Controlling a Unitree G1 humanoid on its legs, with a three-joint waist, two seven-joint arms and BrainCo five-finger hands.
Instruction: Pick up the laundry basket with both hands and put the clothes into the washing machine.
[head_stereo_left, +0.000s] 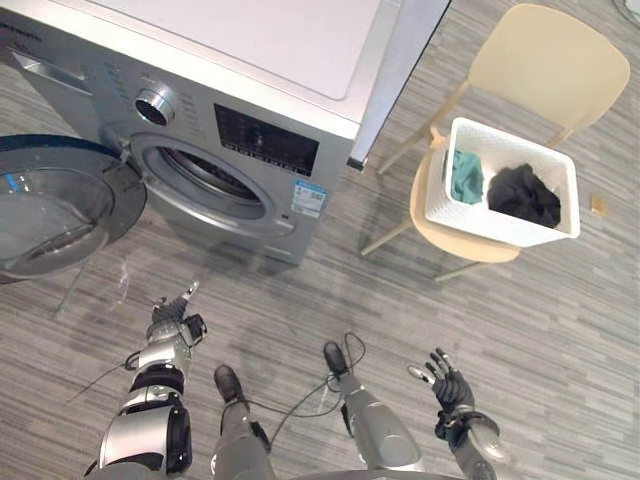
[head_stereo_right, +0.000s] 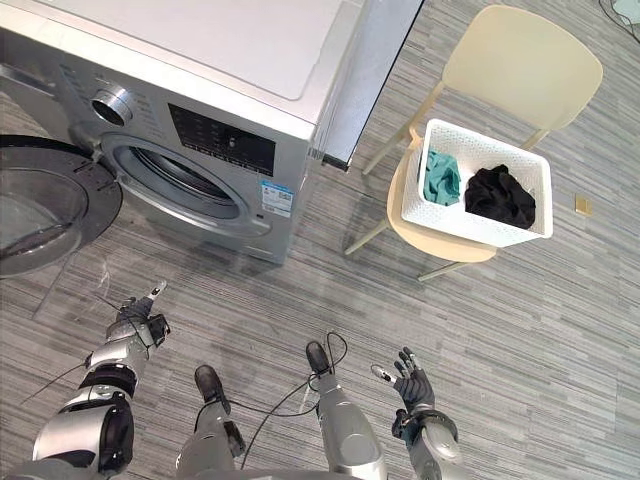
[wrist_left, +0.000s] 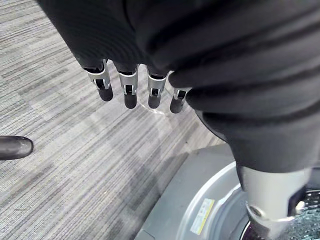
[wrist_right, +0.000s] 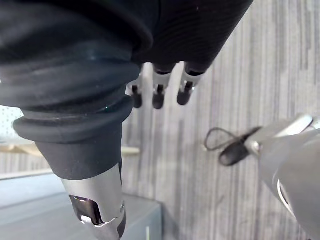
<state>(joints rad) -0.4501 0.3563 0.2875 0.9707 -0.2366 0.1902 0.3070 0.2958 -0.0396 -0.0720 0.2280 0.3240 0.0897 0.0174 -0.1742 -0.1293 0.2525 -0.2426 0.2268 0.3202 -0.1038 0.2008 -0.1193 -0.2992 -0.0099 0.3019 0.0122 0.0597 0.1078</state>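
Well right of the washing machine (head_stereo_left: 225, 95), a white perforated rectangular basket (head_stereo_left: 482, 221)

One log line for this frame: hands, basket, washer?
left hand: open, empty | right hand: open, empty | laundry basket: on chair, untouched, clothes inside | washing machine: door open

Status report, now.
Left robot hand open, right robot hand open, both empty. Laundry basket on chair, clothes inside. Washing machine door open.
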